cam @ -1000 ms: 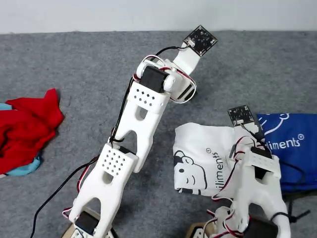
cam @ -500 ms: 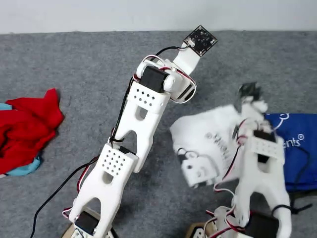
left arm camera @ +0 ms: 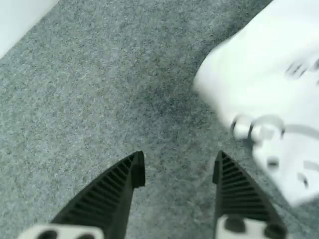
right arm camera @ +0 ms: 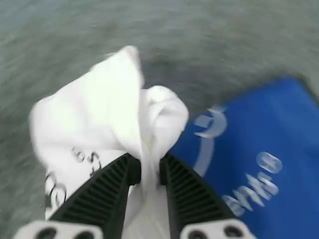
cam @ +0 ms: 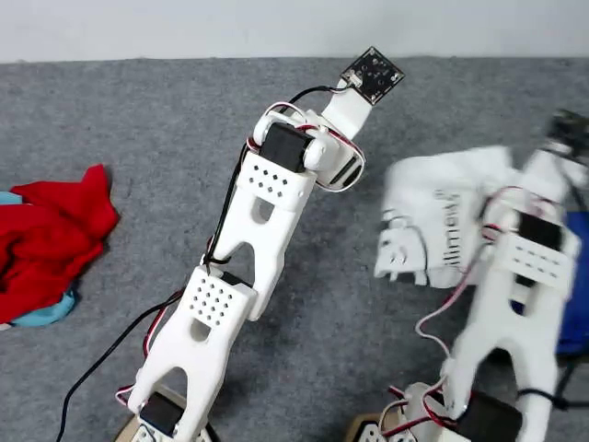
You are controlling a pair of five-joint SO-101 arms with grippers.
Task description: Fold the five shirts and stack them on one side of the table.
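White shirt is pinched between the fingers of the right gripper. A bunched fold stands up just past the fingertips, and the rest hangs below them. Just beyond that gripper, on the side away from the other arm, the blue shirt lies flat on the grey table. The left gripper hovers over bare table, fingers spread with nothing between them, and the white cloth's edge is near one fingertip. Well away from both grippers, the red shirt lies crumpled over a light blue cloth.
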